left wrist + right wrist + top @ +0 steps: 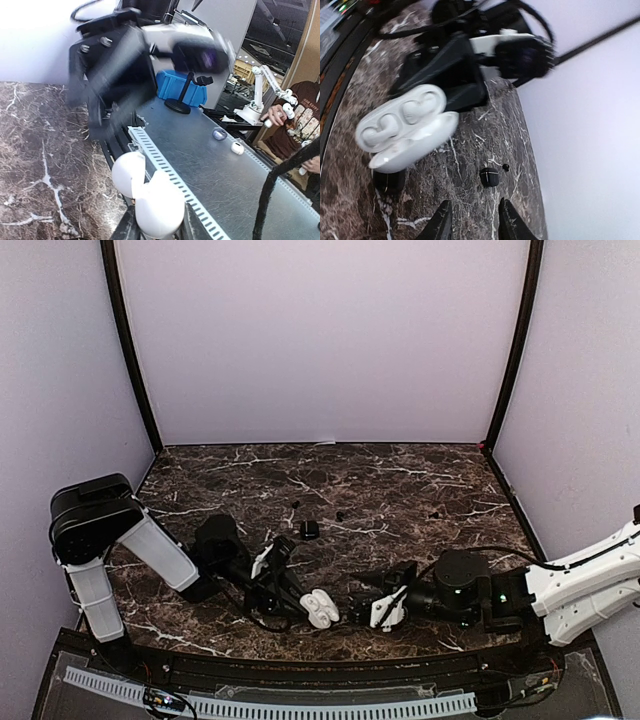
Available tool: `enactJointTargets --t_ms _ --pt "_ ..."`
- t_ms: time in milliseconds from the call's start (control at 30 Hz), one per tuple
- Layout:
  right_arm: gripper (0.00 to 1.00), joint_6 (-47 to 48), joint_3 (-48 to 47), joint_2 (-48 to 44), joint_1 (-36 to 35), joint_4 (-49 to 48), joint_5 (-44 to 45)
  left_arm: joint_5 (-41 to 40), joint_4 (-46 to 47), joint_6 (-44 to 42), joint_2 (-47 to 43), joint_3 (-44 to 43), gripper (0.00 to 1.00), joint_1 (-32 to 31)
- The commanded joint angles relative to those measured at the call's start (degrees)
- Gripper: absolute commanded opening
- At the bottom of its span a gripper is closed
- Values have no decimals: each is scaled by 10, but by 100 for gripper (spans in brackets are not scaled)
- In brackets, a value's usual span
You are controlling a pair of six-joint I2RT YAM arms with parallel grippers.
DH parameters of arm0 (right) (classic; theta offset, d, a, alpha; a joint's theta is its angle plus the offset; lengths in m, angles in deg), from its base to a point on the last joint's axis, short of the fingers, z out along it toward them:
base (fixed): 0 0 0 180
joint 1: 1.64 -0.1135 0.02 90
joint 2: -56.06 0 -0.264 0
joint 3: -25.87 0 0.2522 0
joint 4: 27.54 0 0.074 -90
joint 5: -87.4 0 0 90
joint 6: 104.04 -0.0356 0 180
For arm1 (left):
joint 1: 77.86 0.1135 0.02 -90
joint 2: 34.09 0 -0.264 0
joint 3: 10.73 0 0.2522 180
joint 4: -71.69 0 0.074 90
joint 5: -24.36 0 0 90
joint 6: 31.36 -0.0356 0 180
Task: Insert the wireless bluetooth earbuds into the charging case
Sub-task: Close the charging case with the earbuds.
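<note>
2-armed work, by the look of it. Found the left gripper (305,602) clenched on the white charging case (405,125), lid open, near the front edge of the marble table (420,480). Found the right gripper (474,210) released and empty, fingers apart, facing the case. Could not tell whether the 2 wells were already filled. Spotted black earbuds (340,514) lying loose well beyond, near a small black case (489,177). Judged it best to fetch 1 bud at a time, pinch lightly, and line it up over a well before letting go.

Dark marble table (400,480) with black case (309,530), scattered black earbuds (340,514)
</note>
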Motion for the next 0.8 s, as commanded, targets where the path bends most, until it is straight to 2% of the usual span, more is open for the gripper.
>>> enactJointTargets --t_ms 0,67,133,200,300,500,600,767 --pt "30 -303 36 -31 8 -213 117 -17 53 -24 -18 20 0 1" --pt "27 -403 13 -32 15 -153 145 -27 73 -32 -21 30 0 1" --pt "28 -467 -6 -31 24 -87 99 -52 92 -58 -30 49 0 1" --pt "25 -505 -11 -24 28 -65 58 -67 110 -88 -42 70 0 1" --pt "18 -554 -20 -5 31 -50 43 -73 110 -115 -51 81 0 1" --pt "0 -607 -36 38 36 -53 4 -82 152 -123 -46 94 0 0" --pt "0 -617 -31 59 38 -76 -32 -122 141 -168 -62 111 0 -9" --pt "0 -621 -25 83 41 -108 -54 -200 48 -251 -110 118 0 -18"
